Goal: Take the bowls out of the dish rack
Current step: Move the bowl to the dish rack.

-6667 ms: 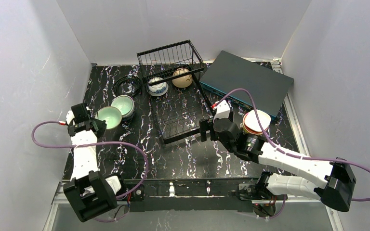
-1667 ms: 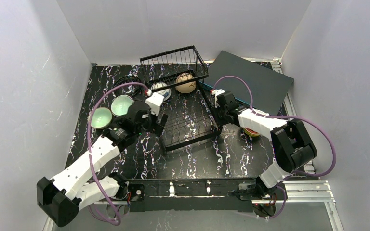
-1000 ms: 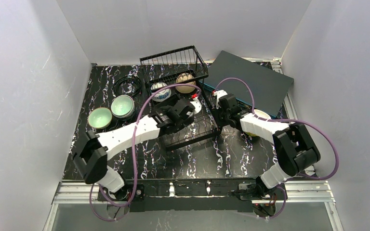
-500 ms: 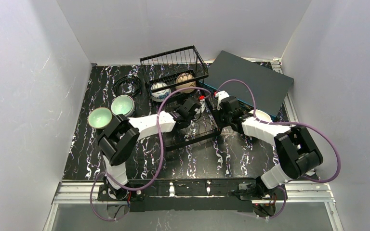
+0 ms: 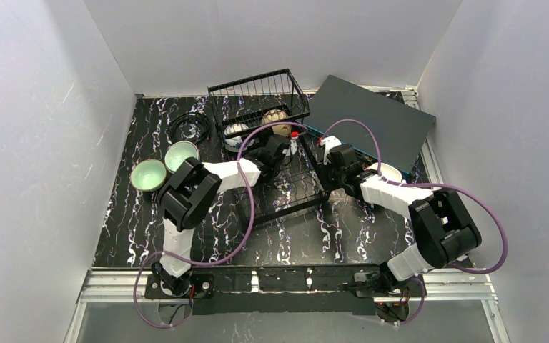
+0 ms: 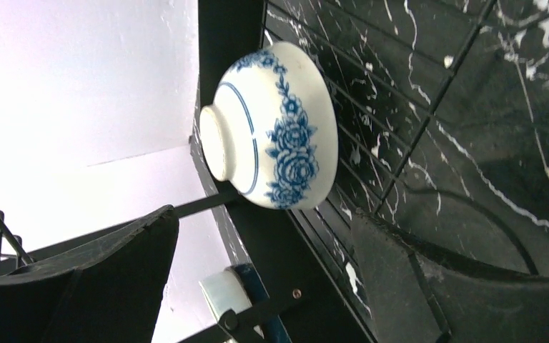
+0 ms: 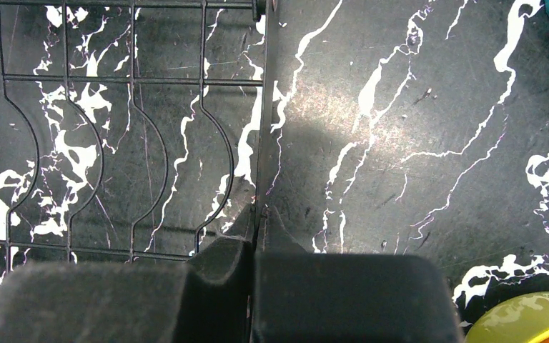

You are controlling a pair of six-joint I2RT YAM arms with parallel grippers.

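Observation:
The black wire dish rack (image 5: pixel 280 187) stands mid-table with its raised basket at the far end. Under that basket lie a blue-and-white bowl (image 5: pixel 234 133) and a beige bowl (image 5: pixel 274 118). My left gripper (image 5: pixel 277 146) reaches into the rack, open and empty. In the left wrist view the blue-and-white bowl (image 6: pixel 275 125) lies upside down just ahead of my open left gripper (image 6: pixel 271 286), apart from both fingers. My right gripper (image 5: pixel 327 168) is shut on the rack's right rim wire (image 7: pixel 261 128), which runs between the tips of the right gripper (image 7: pixel 259 214).
Two pale green bowls (image 5: pixel 148 174) (image 5: pixel 181 155) sit on the table at the left. A stack of bowls (image 5: pixel 387 171) lies behind my right arm, its yellow rim (image 7: pixel 529 321) near the right gripper. A dark grey-teal box (image 5: pixel 379 121) is at the back right, a cable coil (image 5: pixel 189 127) at the back left.
My left arm has swung right and reached deeper into the rack, toward the blue-and-white bowl. The right gripper stays on the rack's rim.

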